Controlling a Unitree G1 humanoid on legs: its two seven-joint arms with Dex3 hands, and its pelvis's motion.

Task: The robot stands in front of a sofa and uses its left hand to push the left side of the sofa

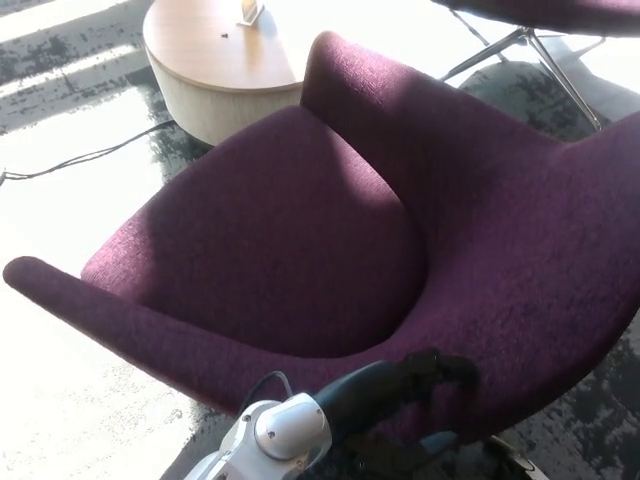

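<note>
Left robot hand (425, 400) low in the view, black, at the end of a silver-white forearm with a white wrist joint (285, 437). Pressed against the outer edge of the sofa, one finger (445, 366) lying along the top of the fabric rim, another (435, 443) curled underneath; fingers apart, touching the upholstery without closing round it. Right robot hand nowhere in view.

One purple sofa (300, 240), a single-seat armchair in coarse weave, filling most of the frame and turned at an angle: one arm reaching toward the lower left, the tall back rising to the right. Sunlit patch across the seat and backrest.

Beyond it, one round wooden bench (215, 70) with a pale side wall, carrying one small object (250, 12) near its far edge, too small to identify. One thin cable (90, 157) trailing across the bright floor at left. At top right, one more chair (540, 30), partly cut off, on slim metal legs.
</note>
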